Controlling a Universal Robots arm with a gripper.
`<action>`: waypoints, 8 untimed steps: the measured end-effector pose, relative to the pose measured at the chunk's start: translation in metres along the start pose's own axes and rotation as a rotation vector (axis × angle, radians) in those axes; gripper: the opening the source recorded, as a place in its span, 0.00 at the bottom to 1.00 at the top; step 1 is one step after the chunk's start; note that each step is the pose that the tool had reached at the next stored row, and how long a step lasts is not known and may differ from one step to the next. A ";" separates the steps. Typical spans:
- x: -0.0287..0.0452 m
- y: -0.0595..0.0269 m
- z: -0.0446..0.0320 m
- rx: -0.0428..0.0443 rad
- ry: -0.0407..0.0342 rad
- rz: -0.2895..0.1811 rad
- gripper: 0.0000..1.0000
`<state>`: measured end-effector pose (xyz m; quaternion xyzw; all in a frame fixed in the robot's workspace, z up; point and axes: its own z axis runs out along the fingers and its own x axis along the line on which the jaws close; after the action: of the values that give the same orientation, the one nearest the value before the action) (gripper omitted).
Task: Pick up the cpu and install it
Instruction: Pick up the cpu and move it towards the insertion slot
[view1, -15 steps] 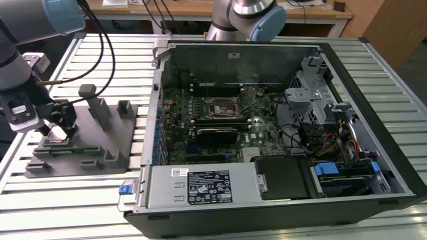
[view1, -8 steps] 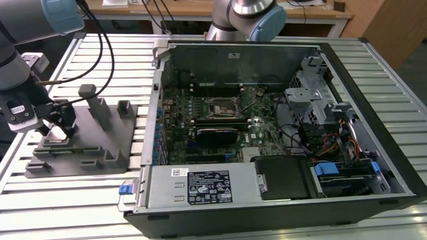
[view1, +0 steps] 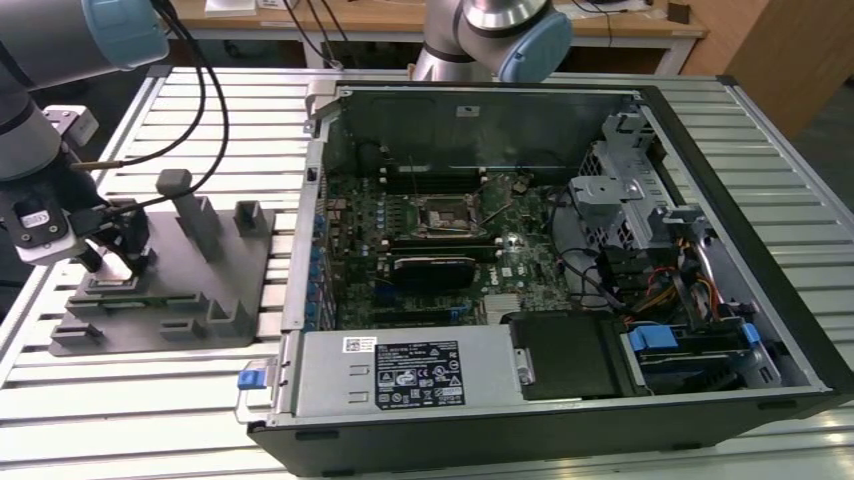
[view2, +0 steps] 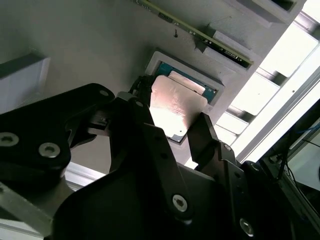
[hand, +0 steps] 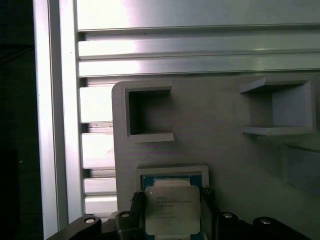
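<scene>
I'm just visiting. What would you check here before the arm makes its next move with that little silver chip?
1. Tool positioned over the cpu at the grey fixture block: ok.
2. Cpu's metal top facing up: ok.
3. Tool has a firm hold on the cpu: cannot tell.
4. Computer case open, motherboard exposed: ok.
5. Socket on the motherboard ready to receive the cpu: cannot tell.
</scene>
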<state>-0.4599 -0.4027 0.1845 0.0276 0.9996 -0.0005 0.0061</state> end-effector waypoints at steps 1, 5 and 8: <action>0.0000 0.0000 -0.0002 -0.0001 -0.0002 0.000 0.54; 0.0000 0.0000 -0.0006 -0.0001 -0.0002 0.000 0.54; 0.0000 0.0000 -0.0007 0.0002 0.0000 0.000 0.54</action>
<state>-0.4599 -0.4027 0.1851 0.0276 0.9996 -0.0006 0.0061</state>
